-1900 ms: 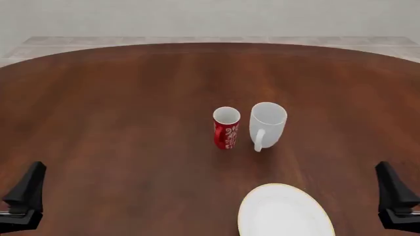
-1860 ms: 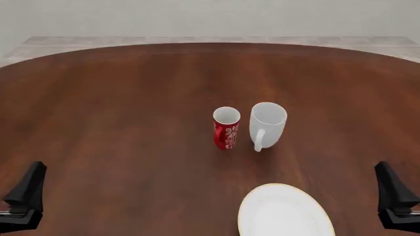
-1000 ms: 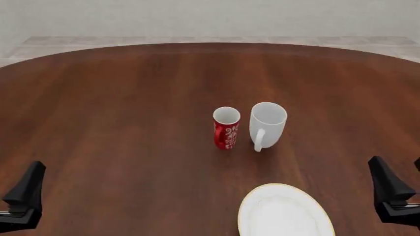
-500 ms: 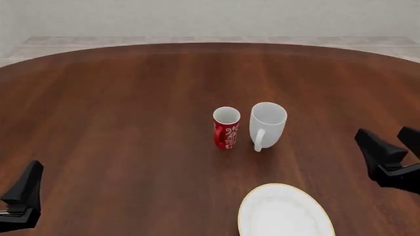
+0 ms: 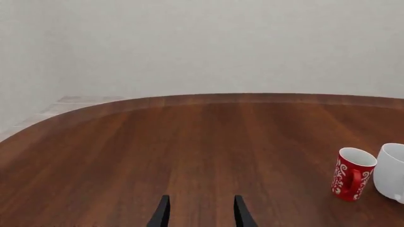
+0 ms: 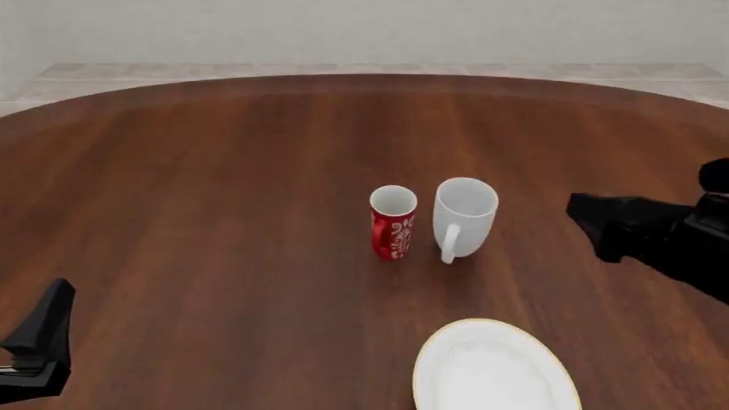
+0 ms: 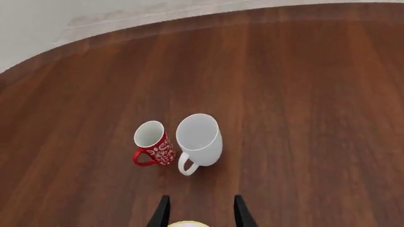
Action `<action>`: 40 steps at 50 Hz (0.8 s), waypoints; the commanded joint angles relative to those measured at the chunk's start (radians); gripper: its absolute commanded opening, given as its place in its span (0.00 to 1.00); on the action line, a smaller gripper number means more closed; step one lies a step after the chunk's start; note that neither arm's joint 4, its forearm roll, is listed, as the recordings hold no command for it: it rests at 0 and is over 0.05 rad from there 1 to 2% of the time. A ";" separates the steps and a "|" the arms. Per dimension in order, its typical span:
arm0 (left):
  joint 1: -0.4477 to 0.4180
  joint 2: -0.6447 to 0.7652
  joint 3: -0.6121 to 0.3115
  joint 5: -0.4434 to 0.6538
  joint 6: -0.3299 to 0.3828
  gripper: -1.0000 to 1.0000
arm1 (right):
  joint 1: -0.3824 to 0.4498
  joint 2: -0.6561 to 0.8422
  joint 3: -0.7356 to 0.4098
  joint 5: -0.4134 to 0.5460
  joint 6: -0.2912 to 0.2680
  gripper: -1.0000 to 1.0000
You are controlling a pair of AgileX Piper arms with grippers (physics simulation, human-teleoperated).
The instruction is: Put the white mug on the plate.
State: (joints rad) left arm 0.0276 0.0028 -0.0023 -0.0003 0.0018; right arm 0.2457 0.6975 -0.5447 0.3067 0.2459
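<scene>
1. My right gripper (image 6: 592,224) has swung in from the near right edge toward the mug (image 6: 465,217); fingers spread, holding nothing, still apart from the mug.
2. My left gripper (image 5: 198,215): unmoved, fingers spread, empty.
3. Mug: glossy white ceramic, loop handle, upright just right of the red mug (image 6: 393,221), unshifted.
4. Plate (image 6: 492,367): round, gold-rimmed, nearer me than the mug.
5. Table (image 6: 205,188): dark wood grain.

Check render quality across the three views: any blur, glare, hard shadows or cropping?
Front view: sharp, flat even light, only faint soft shadows under the red mug and white mug; plate cropped at the bottom edge. Left wrist view: crisp, white mug cut by the frame edge. Right wrist view: crisp, no glare, only a sliver of plate visible.
</scene>
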 commanded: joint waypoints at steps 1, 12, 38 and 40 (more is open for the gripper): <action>-0.001 0.000 -0.002 0.000 0.002 1.00 | 0.034 0.098 -0.113 0.117 0.116 1.00; -0.001 0.000 -0.001 0.002 -0.001 1.00 | 0.072 0.172 -0.123 0.123 0.144 1.00; -0.001 0.004 0.000 -0.003 -0.001 1.00 | 0.126 0.398 -0.294 0.209 0.196 1.00; -0.001 0.003 -0.001 -0.002 0.001 1.00 | 0.128 0.413 -0.299 0.208 0.203 1.00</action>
State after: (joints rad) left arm 0.0283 0.0041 -0.0021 -0.0012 0.0015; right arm 0.3723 1.0375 -0.7855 0.4837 0.4274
